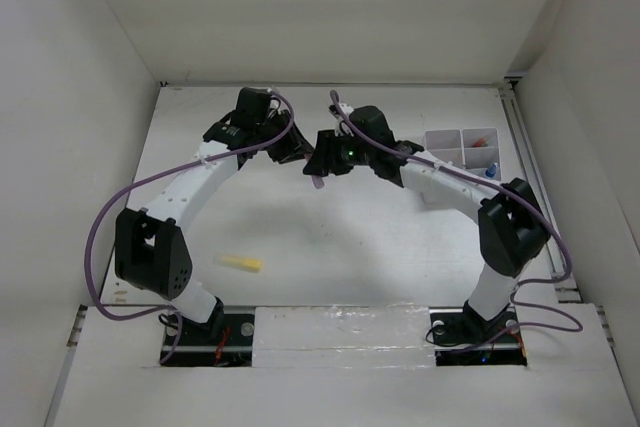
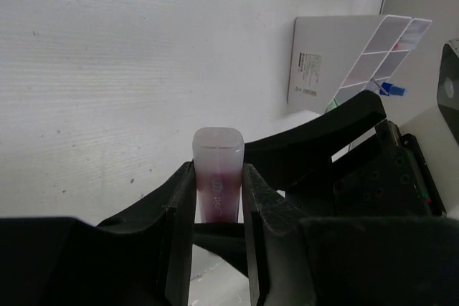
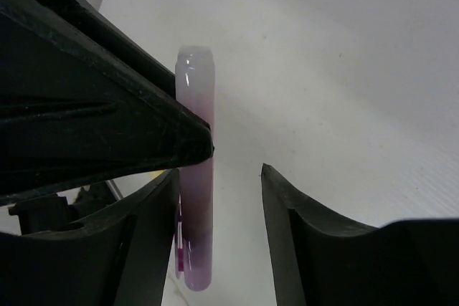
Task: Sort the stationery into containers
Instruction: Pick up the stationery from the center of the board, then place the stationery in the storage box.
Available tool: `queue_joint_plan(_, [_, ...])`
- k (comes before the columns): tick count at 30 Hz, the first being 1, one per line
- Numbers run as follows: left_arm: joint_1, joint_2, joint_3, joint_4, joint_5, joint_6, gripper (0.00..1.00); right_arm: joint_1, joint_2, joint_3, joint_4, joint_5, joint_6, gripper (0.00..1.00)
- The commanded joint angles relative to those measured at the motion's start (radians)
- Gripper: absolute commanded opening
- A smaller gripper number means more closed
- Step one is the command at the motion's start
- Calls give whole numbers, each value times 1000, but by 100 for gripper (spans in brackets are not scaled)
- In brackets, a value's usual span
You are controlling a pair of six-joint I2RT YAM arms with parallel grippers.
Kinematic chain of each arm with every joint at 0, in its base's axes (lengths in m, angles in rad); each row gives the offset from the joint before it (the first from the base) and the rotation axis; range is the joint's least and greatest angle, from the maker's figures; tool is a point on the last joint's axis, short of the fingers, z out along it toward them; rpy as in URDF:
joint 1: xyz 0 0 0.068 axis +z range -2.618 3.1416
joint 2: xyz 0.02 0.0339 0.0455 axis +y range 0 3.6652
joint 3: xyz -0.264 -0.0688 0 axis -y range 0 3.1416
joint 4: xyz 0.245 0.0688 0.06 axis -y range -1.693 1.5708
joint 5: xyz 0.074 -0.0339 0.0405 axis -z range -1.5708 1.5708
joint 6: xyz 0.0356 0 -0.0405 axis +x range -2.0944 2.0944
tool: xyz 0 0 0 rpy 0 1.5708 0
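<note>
Since sorting runs one item at a time, status is listed here from left to right. On the left part of the table [image 1: 350,247], one yellow marker [image 1: 240,264] lies flat, well apart from both of my claws and from the container. It is not yet sorted.

Near the centre, toward the far side, my left claw [image 2: 217,177] is clamped on the pink marker [image 2: 217,145]. Its pads press both sides of the barrel, the pale end projects beyond the fingertips, and the marker appears held clear of the table. Just to the right, my right claw [image 3: 219,177] faces the left one with its jaws parted around the same marker. One finger lies against the barrel and the other stands off with a visible gap, so this claw has no grip yet. I judge this to be a handover, left claw to right.

At the far right, the container [image 1: 443,140] holds a red item [image 1: 481,137] in its far right compartment and a blue-capped tube [image 1: 490,172] in its near right compartment. The far left compartment looks bare, and the near left one is partly hidden by my right arm [image 1: 450,182].

Assessment: at least two items are stored, one is in transit, and one lies on the table. A green item also shows in the container.
</note>
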Motion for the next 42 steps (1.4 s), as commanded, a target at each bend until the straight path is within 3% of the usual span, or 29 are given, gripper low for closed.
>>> queue_joint_plan(1, [2,-11,26,-18,32,29,0,29,12,44,69,4,33,53])
queue_joint_plan(2, [2,-2,26,-18,23,38,0,29,12,44,69,4,33,48])
queue_joint_plan(3, [2,-2,26,-18,23,38,0,38,12,53,69,4,33,35])
queue_joint_plan(5, [2,-2,26,-18,14,38,0,38,12,53,60,-16,42,23])
queue_joint_plan(6, [2,-2,26,-18,3,38,0,38,12,53,60,-16,42,9])
queue_joint_plan(7, [2,-2,26,-18,3,38,0,38,12,53,60,-16,42,2])
queue_joint_plan(14, [45,32,97,-39,-19,49,3,38,-46,44,-4,-10,94,0])
queue_joint_plan(17, [45,67,187,-86,-58,58,39,7,-74,44,-64,30,153,0])
queue_joint_plan(18, [45,67,212,-99,-69,58,81,-3,-92,44,-79,39,200,0])
queue_joint_plan(19, [45,83,236,-111,-92,58,100,-17,-92,44,-125,50,228,0])
queue_joint_plan(24, [45,130,370,-224,-207,47,100,-99,-164,22,-254,93,369,0])
queue_joint_plan(29, [45,130,339,-258,-242,67,100,-149,-293,22,-513,243,493,0])
queue_joint_plan(34, [45,130,286,-248,-206,87,100,-281,-452,-106,-550,243,585,0])
queue_joint_plan(42, [45,141,252,-239,-184,109,100,-543,-618,-309,-546,44,596,0])
